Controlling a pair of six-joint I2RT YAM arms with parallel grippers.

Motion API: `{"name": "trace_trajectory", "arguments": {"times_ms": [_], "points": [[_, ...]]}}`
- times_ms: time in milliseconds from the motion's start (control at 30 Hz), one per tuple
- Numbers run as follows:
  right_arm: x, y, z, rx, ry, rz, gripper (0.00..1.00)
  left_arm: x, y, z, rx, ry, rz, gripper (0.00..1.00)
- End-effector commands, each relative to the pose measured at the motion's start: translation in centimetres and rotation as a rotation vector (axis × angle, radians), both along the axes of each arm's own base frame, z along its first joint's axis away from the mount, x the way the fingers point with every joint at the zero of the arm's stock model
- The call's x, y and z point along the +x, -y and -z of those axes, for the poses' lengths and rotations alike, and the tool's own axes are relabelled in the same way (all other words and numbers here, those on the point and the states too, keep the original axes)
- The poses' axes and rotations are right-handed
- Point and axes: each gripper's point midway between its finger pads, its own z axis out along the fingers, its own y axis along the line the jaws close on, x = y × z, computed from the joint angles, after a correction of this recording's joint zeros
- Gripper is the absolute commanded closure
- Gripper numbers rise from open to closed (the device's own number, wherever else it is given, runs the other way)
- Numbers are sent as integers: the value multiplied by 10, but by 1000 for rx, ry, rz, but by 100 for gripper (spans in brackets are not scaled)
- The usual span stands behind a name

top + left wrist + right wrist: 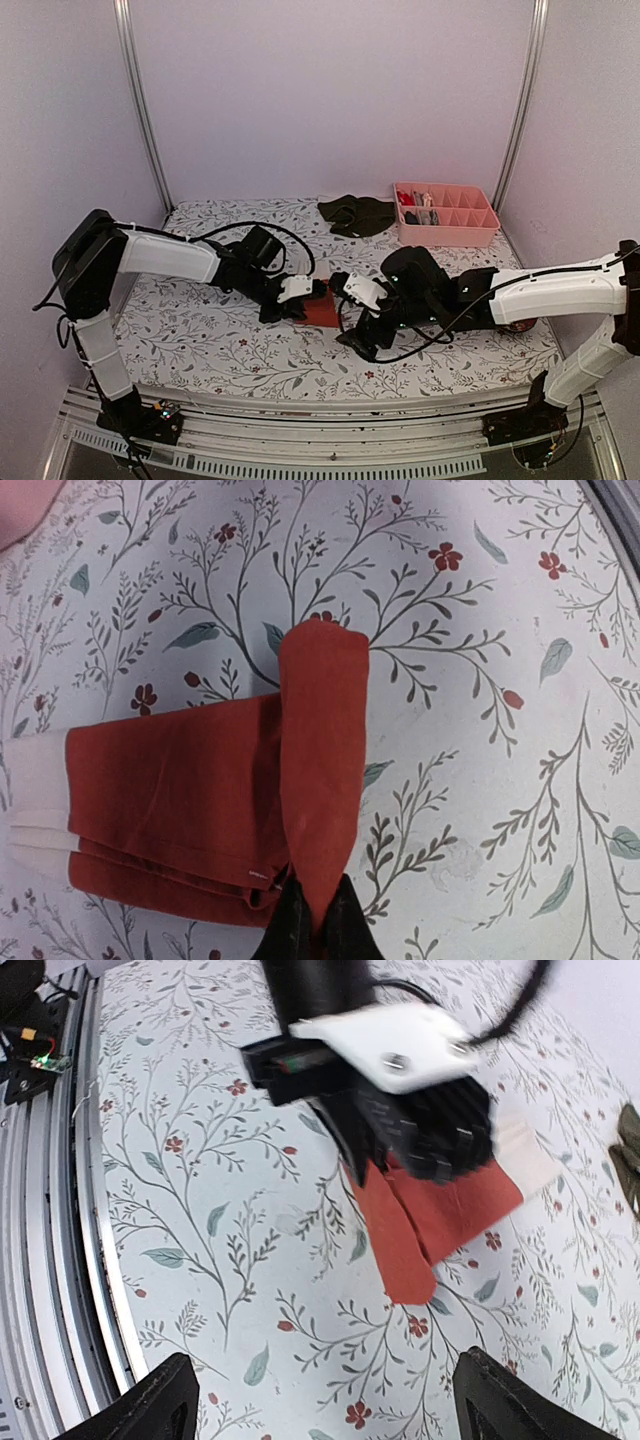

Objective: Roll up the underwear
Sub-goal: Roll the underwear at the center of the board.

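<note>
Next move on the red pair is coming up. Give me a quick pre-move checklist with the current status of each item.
1. Left gripper shut on the folded flap of the rust-red underwear: ok.
2. Right gripper open and off the cloth: ok.
3. Rust-red underwear rolled: not ok. One flap is folded across it and the rest lies flat.
4. Dark garment out of the working spot, at the back beside the pink tray: ok.
5. How much cloth the left fingers hold: cannot tell, only their tips show.
</note>
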Motion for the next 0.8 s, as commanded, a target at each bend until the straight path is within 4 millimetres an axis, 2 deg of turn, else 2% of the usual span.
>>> {"name": "trace_trajectory", "arguments": {"times_ms": [0, 100, 133, 200, 367, 467, 567, 767], "points": [[1, -21, -26, 30, 259, -38, 10, -15, -12, 18, 17, -286, -40, 100], [-2, -32, -19, -2, 296, -80, 10, -9, -15, 16, -1, -380, -71, 100], [0, -36, -17, -11, 302, -85, 10, -8, -17, 27, 10, -424, -85, 100], [4, -44, -11, -34, 310, -99, 11, -3, -20, 28, 3, -458, -106, 100], [14, -63, 17, -137, 321, -138, 13, 3, -24, 33, -3, -518, -143, 100], [20, -73, 35, -198, 330, -164, 18, 5, -25, 36, -3, -551, -155, 100], [27, -78, 50, -250, 370, -189, 24, 7, -25, 37, -8, -582, -162, 100], [40, -79, 73, -337, 475, -214, 27, 13, -26, 41, -8, -628, -180, 100]]}}
